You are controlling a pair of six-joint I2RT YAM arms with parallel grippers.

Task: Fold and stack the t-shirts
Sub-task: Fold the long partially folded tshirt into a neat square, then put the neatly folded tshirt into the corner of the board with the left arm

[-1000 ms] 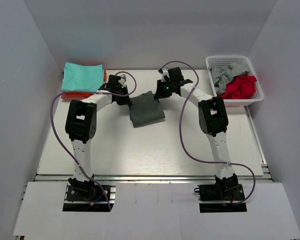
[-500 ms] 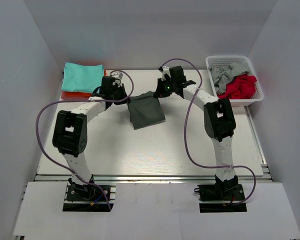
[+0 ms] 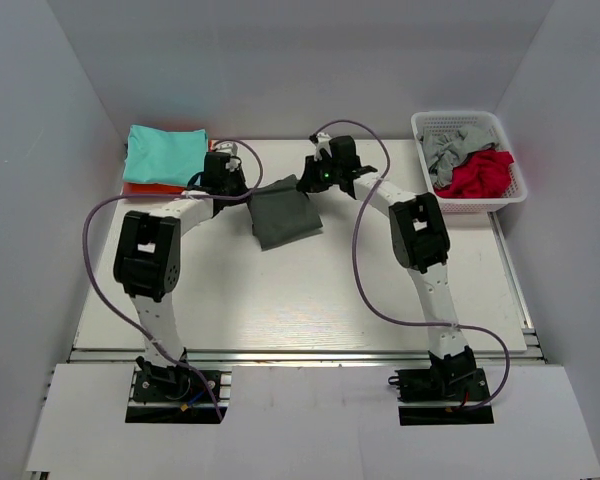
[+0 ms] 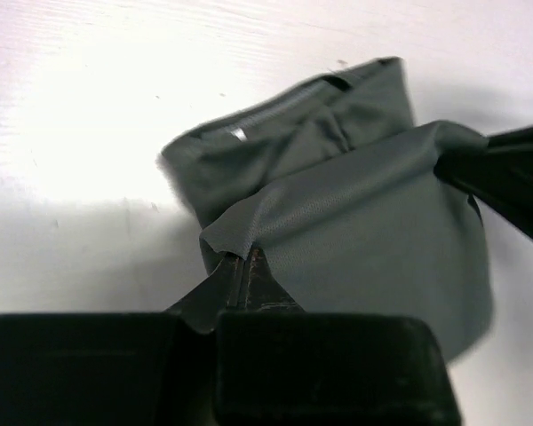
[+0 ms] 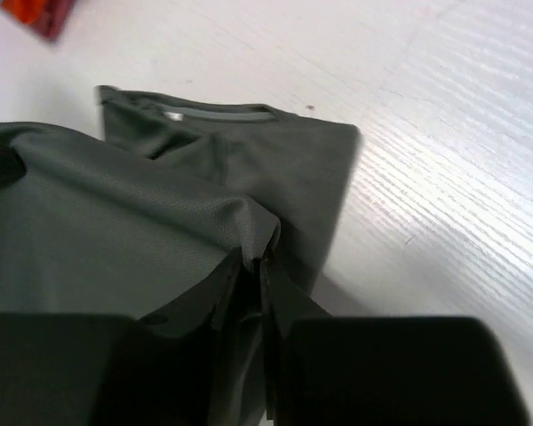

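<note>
At the near edge, the two arm bases (image 3: 175, 383) sat bolted on a pale board (image 3: 310, 425), with purple cables (image 3: 368, 290) looping up along the arms. Beyond them lay the white table (image 3: 300, 300), its top marked with fine grain lines and bright with glare in the wrist views.

Toward the far middle of the table was the dark grey t-shirt (image 3: 285, 212), folded into a rough rectangle. The left claw (image 4: 242, 268) was pinched tight on its left corner and the right claw (image 5: 253, 262) was pinched tight on its right corner. The top layer hung taut between them, raised off the lower layer, whose collar end lay flat on the table.

At the far left corner a folded teal t-shirt (image 3: 163, 152) rested on an orange t-shirt (image 3: 138, 187). At the far right stood a white mesh basket (image 3: 458, 119) holding a crumpled light grey t-shirt (image 3: 448, 150) and a red t-shirt (image 3: 478, 175). Plain grey walls (image 3: 310, 60) closed the table in on the left, right and far sides.
</note>
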